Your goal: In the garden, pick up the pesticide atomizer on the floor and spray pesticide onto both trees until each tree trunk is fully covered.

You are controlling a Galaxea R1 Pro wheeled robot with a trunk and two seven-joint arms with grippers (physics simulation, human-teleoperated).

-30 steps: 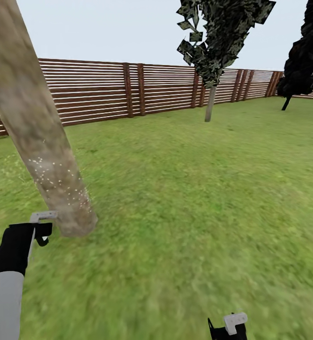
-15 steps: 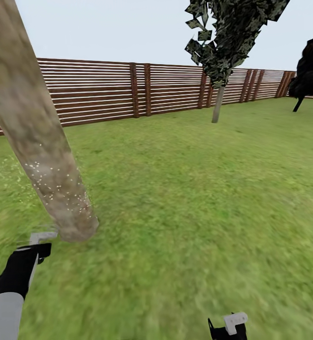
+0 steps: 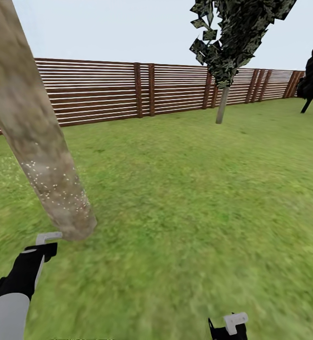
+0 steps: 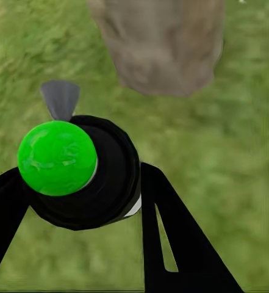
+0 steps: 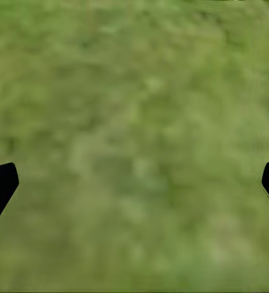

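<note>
The left gripper (image 4: 79, 201) is closed around the pesticide atomizer (image 4: 85, 174), a small dark round bottle whose top here shows bright green, with a grey nozzle (image 4: 60, 99) pointing away from the fingers. Its black fingers (image 4: 171, 238) press against the bottle on both sides. Just ahead of the nozzle stands the thick, pale grey-brown mottled tree trunk (image 3: 36, 137), its base (image 4: 161, 46) meeting the green lawn (image 3: 199, 198). Fine white specks dot the trunk's lower part. In the head view the left gripper (image 3: 40, 248) sits near the trunk's foot. The right gripper (image 5: 134, 183) hangs wide open over bare grass, holding nothing. Far beyond both, a brown horizontal-slat wooden fence (image 3: 104, 89) bounds the lawn, with a dark-leaved thin tree (image 3: 232, 42) before it.
</note>
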